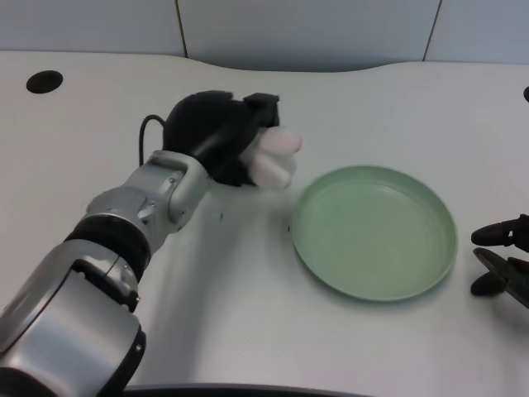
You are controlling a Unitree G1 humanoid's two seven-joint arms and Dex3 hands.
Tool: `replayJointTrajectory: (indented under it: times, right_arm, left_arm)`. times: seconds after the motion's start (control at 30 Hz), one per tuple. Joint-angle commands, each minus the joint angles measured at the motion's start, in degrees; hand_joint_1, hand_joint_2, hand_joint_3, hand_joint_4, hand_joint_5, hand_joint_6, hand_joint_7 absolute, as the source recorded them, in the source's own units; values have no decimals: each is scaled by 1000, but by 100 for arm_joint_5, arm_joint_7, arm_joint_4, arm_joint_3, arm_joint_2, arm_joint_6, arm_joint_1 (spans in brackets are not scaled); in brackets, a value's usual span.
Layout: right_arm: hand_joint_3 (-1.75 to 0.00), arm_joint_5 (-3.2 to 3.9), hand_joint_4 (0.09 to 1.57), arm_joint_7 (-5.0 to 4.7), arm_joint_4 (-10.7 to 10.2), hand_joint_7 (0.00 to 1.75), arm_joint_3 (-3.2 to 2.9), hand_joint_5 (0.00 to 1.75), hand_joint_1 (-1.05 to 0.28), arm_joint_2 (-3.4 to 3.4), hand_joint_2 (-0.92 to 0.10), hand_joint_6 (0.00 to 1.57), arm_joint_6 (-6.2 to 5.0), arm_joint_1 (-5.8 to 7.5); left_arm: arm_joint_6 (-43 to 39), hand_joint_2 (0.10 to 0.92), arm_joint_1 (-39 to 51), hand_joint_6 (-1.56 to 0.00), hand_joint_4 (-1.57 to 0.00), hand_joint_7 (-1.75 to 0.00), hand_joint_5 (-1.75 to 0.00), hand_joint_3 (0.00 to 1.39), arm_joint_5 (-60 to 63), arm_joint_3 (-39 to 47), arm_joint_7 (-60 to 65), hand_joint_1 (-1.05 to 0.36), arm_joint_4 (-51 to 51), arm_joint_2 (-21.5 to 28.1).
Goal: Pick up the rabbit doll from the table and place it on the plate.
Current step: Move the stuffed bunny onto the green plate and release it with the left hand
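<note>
One silver forearm, the robot's left, fills the near left corner of the head view and runs up and to the right across the white table [248, 314]. At its end the left hand [216, 132] has its black fingers wrapped around the rabbit doll [275, 157], a small white and pale pink plush thing that pokes out on the hand's right side. Most of the doll is hidden behind the fingers, so its shape is hard to read; only a soft rounded part shows, slightly blurred. It is held up off the table, not touching it.

Just to the right of the doll, and a little nearer, lies the green plate [322, 269], round with a low raised rim, flat on the table. The doll is beside the plate's upper left rim, not over its middle. At the right edge of the view the dark fingers of the right hand [502, 260] reach in close to the plate's rim, apart from it.

Farther off, a black round hole [44, 81] sits in the tabletop at the far left, and beyond the table's curved back edge stands a pale panelled wall [306, 33].
</note>
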Motion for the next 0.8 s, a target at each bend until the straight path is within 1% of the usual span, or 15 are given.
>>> replayJointTrajectory:
  times: [0.03,0.07,0.17,0.2,0.23,0.3,0.33,0.4,0.5,0.53,0.57,0.67,0.7,0.73,0.8]
  right_arm:
    - [-57,-33,874,-51,0,1032,24,1053,-835,-14,-921,653,61,-31]
    - [-62,-56,870,-61,-18,1029,43,1050,-834,-6,-921,657,67,-24]
    - [-62,-73,890,-59,-13,993,54,1020,-826,25,-921,688,19,-20]
    - [-64,-119,897,-94,-33,986,79,1016,-824,34,-921,695,16,-10]
    - [-68,-156,902,-126,-58,980,102,1016,-821,45,-921,701,25,0]
    - [-71,-175,914,-151,-112,948,131,1022,-810,78,-921,738,53,11]
    - [-68,-195,922,-177,-144,923,151,1020,-807,88,-921,761,79,14]
    - [-68,-222,928,-216,-186,901,182,1018,-808,94,-921,782,114,21]
    - [-66,-235,928,-204,-242,891,215,1015,-812,109,-919,798,169,30]
    - [-64,-259,928,-210,-247,888,233,1014,-812,108,-920,801,148,38]
    - [-61,-272,933,-211,-251,883,244,1014,-823,111,-919,800,128,47]
    - [-48,-252,939,-186,-198,873,237,1005,-839,139,-915,796,35,42]
    - [-45,-236,943,-168,-201,871,234,1002,-840,150,-915,797,37,44]
    - [-43,-257,946,-186,-261,868,251,999,-838,154,-916,799,90,63]
    - [-50,-303,937,-228,-361,861,279,987,-839,157,-920,793,180,95]
  left_arm:
    - [-230,900,-103,-604,-873,-1746,-1746,24,-54,7,47,-153,-57,-200]
    - [-303,903,-114,-618,-880,-1746,-1746,27,-84,22,23,-137,-71,-279]
    - [-408,919,-151,-637,-887,-1746,-1746,60,-119,31,-53,-88,-88,-449]
    - [-487,910,-160,-639,-890,-1746,-1746,59,-117,18,-39,-80,-99,-556]
    - [-550,893,-171,-642,-895,-1746,-1746,53,-112,3,-47,-68,-107,-648]
    - [-658,864,-205,-644,-902,-1746,-1746,40,-97,-37,-121,-96,-114,-858]
    - [-697,856,-213,-646,-905,-1746,-1746,36,-101,-44,-182,-104,-108,-933]
    - [-738,849,-220,-650,-909,-1746,-1746,32,-108,-40,-245,-113,-97,-999]
    - [-848,845,-188,-648,-912,-1746,-1746,30,-3,-179,-291,-135,-82,-1145]
    - [-869,845,-162,-647,-913,-1746,-1746,30,46,-256,-322,-138,-65,-1226]
    - [-858,842,-139,-654,-918,-1746,-1746,28,81,-317,-356,-170,-48,-1302]
    - [-830,879,-101,-660,-919,-1746,-1746,46,115,-419,-433,-194,-11,-1441]
    - [-819,887,-105,-662,-918,-1746,-1746,51,144,-457,-451,-201,-2,-1460]
    - [-825,891,-108,-663,-920,-1746,-1746,53,194,-511,-431,-200,5,-1470]
    - [-841,868,-102,-660,-947,-1743,-1746,43,254,-577,-379,-227,12,-1475]
